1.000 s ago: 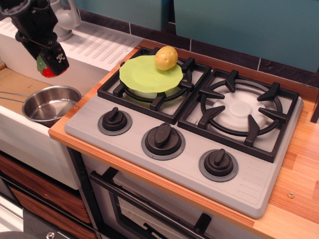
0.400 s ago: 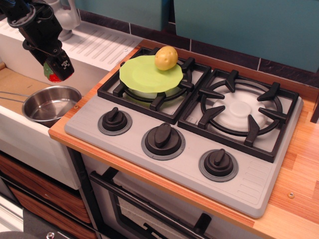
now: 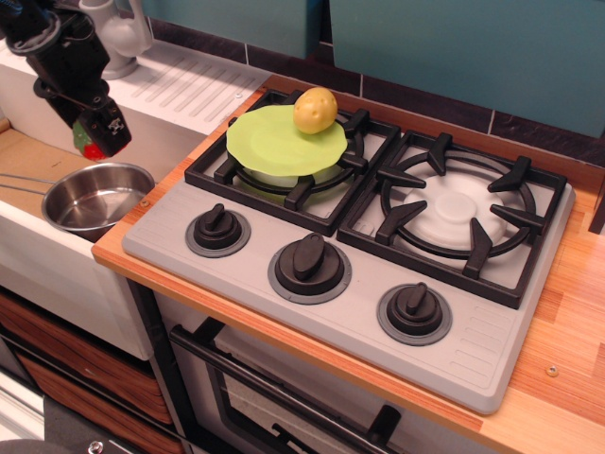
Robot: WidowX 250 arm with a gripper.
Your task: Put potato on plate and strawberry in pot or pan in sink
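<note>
The yellow-tan potato (image 3: 315, 110) rests on the far right edge of the lime-green plate (image 3: 279, 139), which sits on the left rear burner grate. The steel pan (image 3: 95, 197) sits in the white sink (image 3: 38, 248) at the left, its thin handle pointing left. My black gripper (image 3: 97, 140) hangs above the pan's far rim, shut on the red strawberry (image 3: 91, 149). Only a sliver of its red body and green cap shows between the fingers.
The grey faucet (image 3: 118, 33) and ribbed drainboard (image 3: 194, 87) stand behind the sink. The stove has two black burner grates (image 3: 458, 213) and three knobs (image 3: 309, 260) in front. The wooden counter (image 3: 567, 350) runs along the right.
The gripper with the strawberry has shifted slightly left and back over the pan, after first dipping toward it. The potato, plate and pan have not moved.
</note>
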